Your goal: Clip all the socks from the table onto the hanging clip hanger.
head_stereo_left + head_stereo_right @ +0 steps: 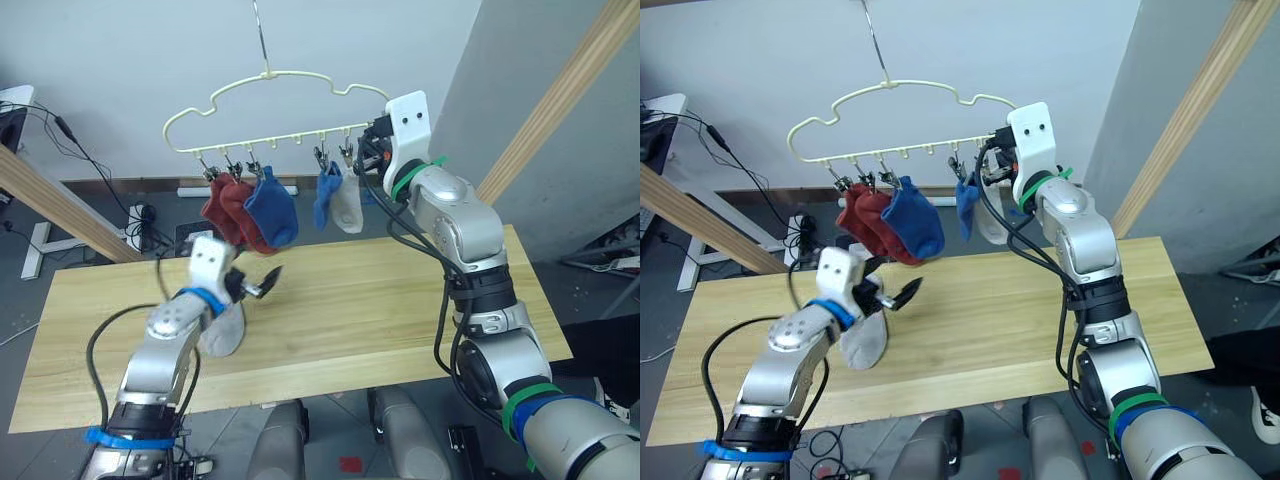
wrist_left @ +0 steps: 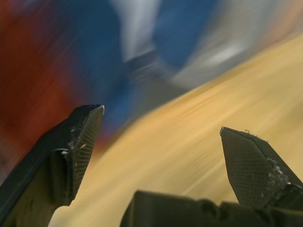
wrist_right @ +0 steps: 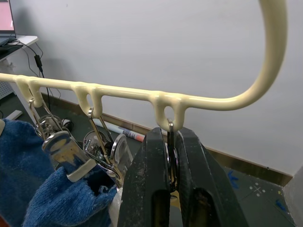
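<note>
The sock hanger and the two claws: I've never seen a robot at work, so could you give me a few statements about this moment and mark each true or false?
1. Five socks hang from the clip hanger. True.
2. The right claw is open and well away from the hanger. False: it is shut on a clip at the end of the hanger's row.
3. A grey sock is down at the table, beside the left arm. True.
4. The left claw grips a blue sock. False: its fingers are spread, with nothing between them.
</note>
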Available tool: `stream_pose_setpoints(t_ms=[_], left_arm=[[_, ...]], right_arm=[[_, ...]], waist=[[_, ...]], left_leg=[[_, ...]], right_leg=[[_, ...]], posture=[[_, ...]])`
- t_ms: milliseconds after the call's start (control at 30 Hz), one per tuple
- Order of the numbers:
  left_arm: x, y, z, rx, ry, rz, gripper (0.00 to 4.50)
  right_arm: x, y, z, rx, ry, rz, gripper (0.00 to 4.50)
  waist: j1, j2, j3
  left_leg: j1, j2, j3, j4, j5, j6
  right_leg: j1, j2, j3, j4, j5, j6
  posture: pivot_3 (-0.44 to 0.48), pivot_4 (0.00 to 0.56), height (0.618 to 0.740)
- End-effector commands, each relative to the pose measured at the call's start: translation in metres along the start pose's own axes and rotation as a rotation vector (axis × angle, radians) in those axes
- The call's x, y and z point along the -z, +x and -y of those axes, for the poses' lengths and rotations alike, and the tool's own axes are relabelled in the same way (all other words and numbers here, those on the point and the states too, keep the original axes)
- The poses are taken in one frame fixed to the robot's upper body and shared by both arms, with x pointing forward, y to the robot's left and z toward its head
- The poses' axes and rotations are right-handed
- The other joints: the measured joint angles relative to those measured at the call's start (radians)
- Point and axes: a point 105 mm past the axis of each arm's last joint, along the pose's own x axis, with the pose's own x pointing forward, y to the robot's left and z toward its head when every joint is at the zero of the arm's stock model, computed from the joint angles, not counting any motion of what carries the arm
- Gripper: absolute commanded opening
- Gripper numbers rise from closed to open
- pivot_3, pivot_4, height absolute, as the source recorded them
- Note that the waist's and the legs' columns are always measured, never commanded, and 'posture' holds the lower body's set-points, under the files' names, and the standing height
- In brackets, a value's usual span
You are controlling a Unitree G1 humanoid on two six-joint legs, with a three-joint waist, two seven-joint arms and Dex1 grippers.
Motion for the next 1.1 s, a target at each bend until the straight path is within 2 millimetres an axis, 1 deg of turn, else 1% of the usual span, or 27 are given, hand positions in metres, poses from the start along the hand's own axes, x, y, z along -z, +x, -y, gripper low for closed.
stream_pose_setpoints(t_ms=[33,200,300,400,467,567,633,800,867,933,1000,1033,1100], left_arm=[[0.007,-0.001,-0.026,-0.123,-0.076,0.009,4.47],[0.023,0.011,-0.030,-0.165,-0.185,-0.044,4.47],[0.034,0.017,-0.037,-0.229,-0.244,-0.078,4.47],[0.045,0.017,-0.044,-0.300,-0.272,-0.109,4.47],[0.046,0.016,-0.047,-0.339,-0.295,-0.096,4.47],[0.043,0.017,-0.043,-0.339,-0.298,-0.075,4.47],[0.046,0.016,-0.039,-0.334,-0.295,-0.092,4.47],[0.067,0.013,-0.035,-0.352,-0.286,-0.211,4.47],[0.079,0.011,-0.032,-0.342,-0.293,-0.278,4.07],[0.083,0.009,-0.031,-0.341,-0.287,-0.305,3.61],[0.084,0.007,-0.033,-0.344,-0.263,-0.321,3.04],[0.086,0.006,-0.031,-0.330,-0.243,-0.334,2.70],[0.089,0.005,-0.025,-0.288,-0.207,-0.356,2.18]], right_arm=[[-0.021,-0.003,-0.003,-0.013,-0.005,0.068,0.00],[-0.020,-0.003,-0.003,-0.018,-0.008,0.062,0.00],[-0.021,-0.002,-0.004,-0.021,-0.011,0.062,0.00],[-0.021,-0.002,-0.004,-0.021,-0.013,0.061,0.00],[-0.021,-0.003,-0.004,-0.020,-0.015,0.059,0.00],[-0.019,-0.003,-0.003,-0.019,-0.013,0.054,0.00],[-0.019,-0.003,-0.004,-0.021,-0.011,0.053,0.00],[-0.019,-0.003,-0.006,-0.028,-0.007,0.052,0.00],[-0.019,-0.003,-0.007,-0.029,-0.007,0.052,0.00],[-0.019,-0.003,-0.006,-0.028,-0.008,0.053,0.00],[-0.019,-0.003,-0.006,-0.026,-0.009,0.053,0.00],[-0.019,-0.003,-0.005,-0.024,-0.009,0.053,0.00],[-0.019,-0.003,-0.005,-0.023,-0.009,0.053,0.00]], waist=[[0.004,0.000,0.000],[0.005,0.000,0.000],[0.002,0.000,0.000],[-0.004,0.000,0.000],[-0.005,0.000,0.000],[-0.002,0.000,0.000],[-0.001,0.000,0.000],[-0.001,0.000,0.000],[-0.001,0.000,0.000],[-0.002,0.000,0.000],[-0.003,0.000,0.000],[-0.003,0.000,0.000],[-0.004,0.000,0.000]], left_leg=[[0.000,0.000,0.000,0.000,0.000,0.000],[0.000,-0.004,-0.001,0.001,0.000,0.000],[0.000,-0.004,0.000,0.001,0.000,0.000],[0.000,-0.002,0.001,0.000,0.000,0.000],[0.000,0.000,0.001,0.000,0.000,0.000],[0.000,-0.001,0.001,0.000,0.000,0.000],[0.000,-0.001,0.001,0.000,0.000,0.000],[0.000,-0.001,0.001,0.000,0.000,0.000],[0.000,-0.001,0.001,0.000,0.000,0.000],[0.001,-0.001,0.001,0.000,0.000,0.000],[0.002,-0.001,0.001,0.000,0.000,0.000],[0.003,-0.001,0.001,0.000,0.000,0.000],[0.003,-0.001,0.001,0.000,0.000,0.000]], right_leg=[[0.001,0.000,-0.001,0.000,0.000,0.000],[0.002,0.000,-0.001,0.000,0.000,0.001],[0.002,-0.002,0.000,-0.001,0.000,0.000],[0.001,-0.002,0.000,-0.001,0.000,0.000],[0.000,-0.001,0.000,-0.001,0.000,0.000],[0.000,-0.001,-0.001,-0.001,0.000,0.000],[0.000,-0.002,0.000,-0.001,0.000,0.000],[0.000,-0.002,0.000,0.000,0.000,0.000],[0.000,-0.002,0.000,0.000,0.000,0.000],[0.001,-0.001,0.000,0.000,0.000,0.000],[0.002,-0.001,0.000,0.000,0.000,0.000],[0.002,-0.001,0.000,0.000,0.000,0.000],[0.003,-0.001,0.000,0.001,0.000,0.000]], posture=[[-0.077,0.303,0.740],[-0.075,0.298,0.740],[-0.080,0.297,0.740],[-0.080,0.297,0.740],[-0.087,0.302,0.740],[-0.087,0.302,0.740],[-0.082,0.306,0.740],[-0.082,0.307,0.740],[-0.085,0.307,0.740],[-0.087,0.307,0.740],[-0.088,0.307,0.740],[-0.088,0.307,0.740],[-0.087,0.307,0.740]])
